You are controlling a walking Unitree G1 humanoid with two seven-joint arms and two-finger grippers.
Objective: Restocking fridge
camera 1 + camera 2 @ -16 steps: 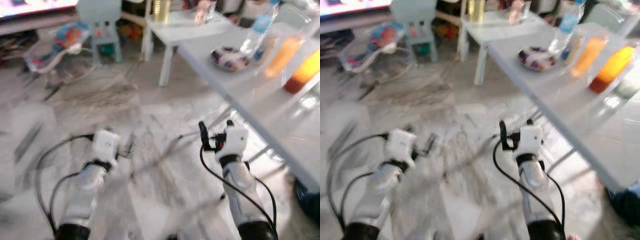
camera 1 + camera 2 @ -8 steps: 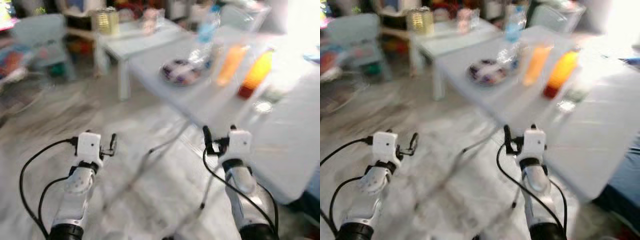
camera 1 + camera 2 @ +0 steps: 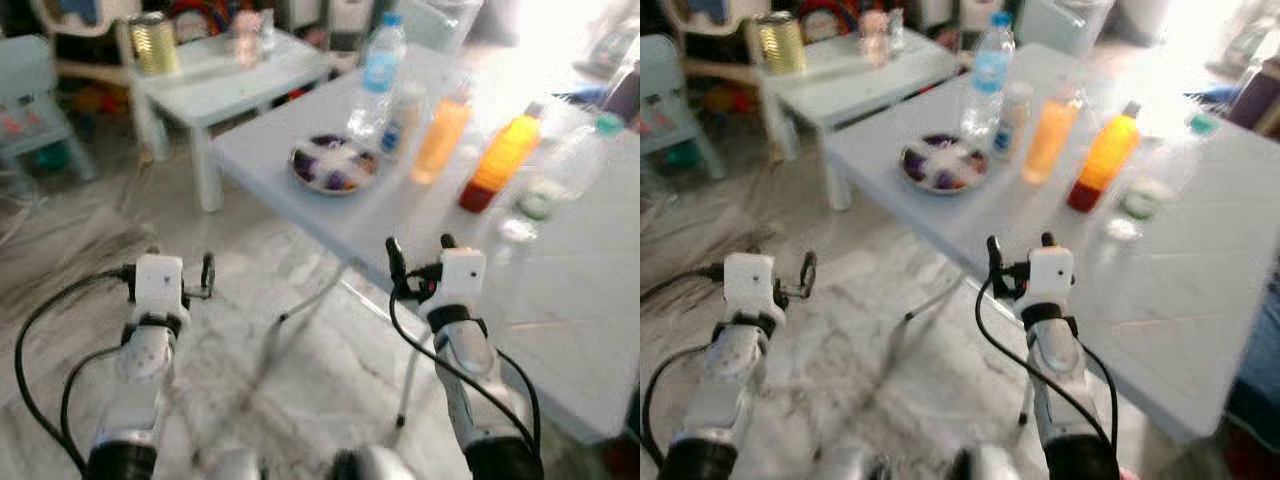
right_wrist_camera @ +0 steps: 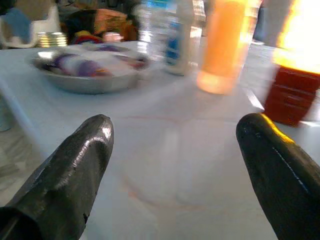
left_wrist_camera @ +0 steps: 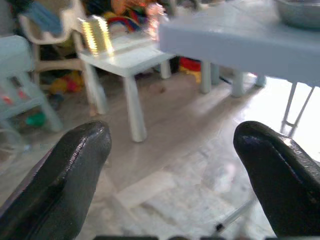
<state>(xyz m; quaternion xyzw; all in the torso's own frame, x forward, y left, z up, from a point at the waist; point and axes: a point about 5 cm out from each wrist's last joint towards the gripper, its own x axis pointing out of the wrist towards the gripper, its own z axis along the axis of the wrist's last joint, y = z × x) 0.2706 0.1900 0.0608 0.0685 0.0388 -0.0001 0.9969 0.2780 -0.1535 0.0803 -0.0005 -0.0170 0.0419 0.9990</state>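
Camera swung round since 1 s ago: the long white folding table [image 3: 560,300] w/ the drinks now sits at a slant ahead and to the right instead of off at the right edge; both arms look to be held out front much as before.

Right tool [image 3: 415,255] is up at the table's near edge, black fingers spread wide, gripping nothing. Left tool [image 3: 185,280] hangs over the marble floor [image 3: 250,300], well apart from the table, also open & empty.

Drinks stand upright in a loose row across the table, ahead & somewhat right of the right tool: clear water bottle w/ blue label [image 3: 378,75], small white bottle [image 3: 403,120], pale orange juice bottle [image 3: 440,135], orange juice bottle w/ red base [image 3: 495,165], faint clear green-capped bottle [image 3: 570,160]. Silver dish of purple sweets [image 3: 335,165] is nearest the table corner.

Right arm is plainly nearer. In the right wrist view the pale orange bottle stands between the fingers, beyond them, so prob. a straight reach fwd w/ fingers either side of the upright body. No fridge visible.
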